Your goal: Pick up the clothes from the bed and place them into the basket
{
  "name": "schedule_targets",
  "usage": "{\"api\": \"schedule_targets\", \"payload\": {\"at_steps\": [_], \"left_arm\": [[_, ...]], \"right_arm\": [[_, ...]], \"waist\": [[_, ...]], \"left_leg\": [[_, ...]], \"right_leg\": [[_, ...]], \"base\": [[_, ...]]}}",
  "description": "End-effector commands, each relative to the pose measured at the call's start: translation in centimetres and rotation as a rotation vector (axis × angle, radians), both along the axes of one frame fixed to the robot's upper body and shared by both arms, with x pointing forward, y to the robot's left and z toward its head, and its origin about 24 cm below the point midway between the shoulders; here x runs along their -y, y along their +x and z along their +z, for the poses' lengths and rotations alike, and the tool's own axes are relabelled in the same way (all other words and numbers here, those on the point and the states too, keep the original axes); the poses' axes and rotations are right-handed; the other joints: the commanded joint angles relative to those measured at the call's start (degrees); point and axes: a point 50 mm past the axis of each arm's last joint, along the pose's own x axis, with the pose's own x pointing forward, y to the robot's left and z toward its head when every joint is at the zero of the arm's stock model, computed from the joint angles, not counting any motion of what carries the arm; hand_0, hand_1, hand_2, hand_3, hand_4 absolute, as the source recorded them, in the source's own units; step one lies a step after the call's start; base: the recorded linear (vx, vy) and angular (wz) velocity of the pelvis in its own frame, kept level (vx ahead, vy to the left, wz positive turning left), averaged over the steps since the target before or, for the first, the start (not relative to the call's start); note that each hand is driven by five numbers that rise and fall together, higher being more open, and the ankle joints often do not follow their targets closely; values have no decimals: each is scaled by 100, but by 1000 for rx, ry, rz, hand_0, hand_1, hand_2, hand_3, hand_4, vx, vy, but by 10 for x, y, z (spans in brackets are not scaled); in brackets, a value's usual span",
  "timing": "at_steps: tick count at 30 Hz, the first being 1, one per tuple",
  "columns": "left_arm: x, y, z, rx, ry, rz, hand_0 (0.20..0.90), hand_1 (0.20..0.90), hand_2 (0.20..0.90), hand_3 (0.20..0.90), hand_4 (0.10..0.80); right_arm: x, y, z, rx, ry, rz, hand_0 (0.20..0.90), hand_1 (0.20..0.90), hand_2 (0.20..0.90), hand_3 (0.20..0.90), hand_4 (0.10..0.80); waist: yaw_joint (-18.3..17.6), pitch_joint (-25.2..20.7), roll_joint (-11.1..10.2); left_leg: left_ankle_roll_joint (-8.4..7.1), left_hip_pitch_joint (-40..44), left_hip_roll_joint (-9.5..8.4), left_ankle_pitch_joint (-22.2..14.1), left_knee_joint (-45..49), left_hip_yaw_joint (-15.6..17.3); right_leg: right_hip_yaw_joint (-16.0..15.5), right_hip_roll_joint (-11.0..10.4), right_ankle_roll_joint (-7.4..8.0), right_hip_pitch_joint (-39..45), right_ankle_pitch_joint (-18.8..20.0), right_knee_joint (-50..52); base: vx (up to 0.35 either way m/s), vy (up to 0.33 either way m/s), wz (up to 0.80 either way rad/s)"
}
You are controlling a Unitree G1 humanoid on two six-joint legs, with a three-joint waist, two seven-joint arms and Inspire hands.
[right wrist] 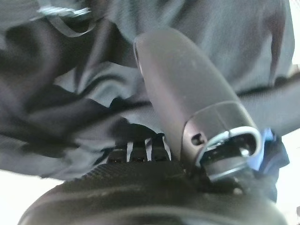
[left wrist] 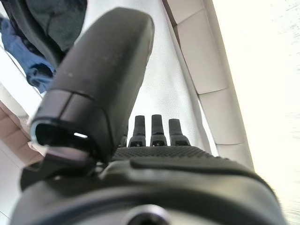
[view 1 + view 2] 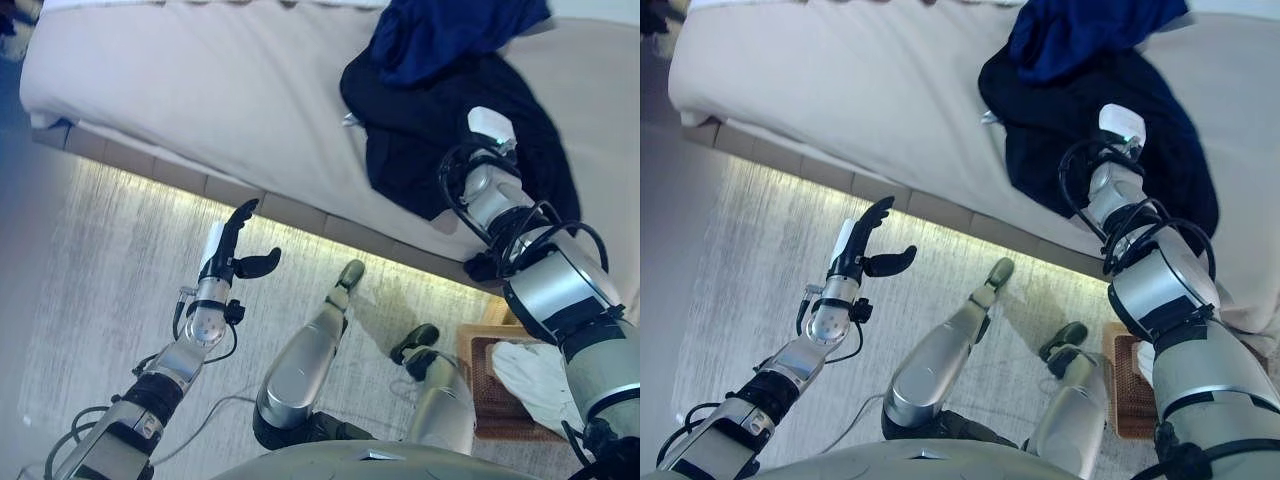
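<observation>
A black garment (image 3: pixel 420 130) lies crumpled on the beige bed (image 3: pixel 200 90), with a blue garment (image 3: pixel 440 35) partly over its far side. My right hand (image 3: pixel 490 128) rests on top of the black garment; in the right wrist view its thumb (image 1: pixel 187 93) is straight and its fingers (image 1: pixel 140 150) reach straight into the dark cloth (image 1: pixel 70 93). My left hand (image 3: pixel 235 245) is open and empty, held over the floor beside the bed's near edge. A brown wicker basket (image 3: pixel 485 385) stands on the floor at the lower right.
A white cloth (image 3: pixel 535 380) lies in the basket. The bed's padded base (image 3: pixel 200 180) runs across the view above a lit strip of pale carpet (image 3: pixel 100 280). The left part of the bed is bare sheet.
</observation>
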Motion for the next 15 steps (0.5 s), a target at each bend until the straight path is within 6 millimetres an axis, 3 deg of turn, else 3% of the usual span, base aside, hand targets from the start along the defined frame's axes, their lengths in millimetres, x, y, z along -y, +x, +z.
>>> {"api": "schedule_targets", "payload": {"at_steps": [1,7,8,9,15], "left_arm": [[0,-5,28,163,-75,-25,900,900,900,900,800],[1,-9,31,184,-97,-34,900,900,900,900,800],[0,-9,33,189,-101,-33,900,900,900,900,800],[0,-9,34,194,-104,-31,900,900,900,900,800],[-5,-9,37,211,-97,-27,900,900,900,900,800]], "right_arm": [[2,4,56,135,-91,-3,900,900,900,900,800],[6,4,60,103,-51,-7,900,900,900,900,800],[6,4,60,99,-42,-2,832,832,832,820,720],[5,5,61,100,-31,5,300,300,300,200,100],[3,5,66,137,12,25,300,300,300,200,100]], "waist": [[40,-80,171],[68,-80,239],[65,-80,234],[59,-80,229],[10,-80,151]], "left_leg": [[635,-784,-210,-950,1361,734],[711,-1304,-262,-1177,1999,785],[724,-1340,-263,-1193,2035,786],[732,-1367,-265,-1210,2078,787],[716,-1317,-226,-1326,2243,802]], "right_leg": [[-62,334,-294,-483,134,656],[64,305,-370,-1012,-39,1250],[83,325,-378,-1053,-49,1273],[99,344,-389,-1087,-60,1304],[122,451,-416,-996,-69,1327]], "base": [[-29,92,8],[2,40,2],[3,9,-4],[-4,-1,-5],[7,-20,-6]]}}
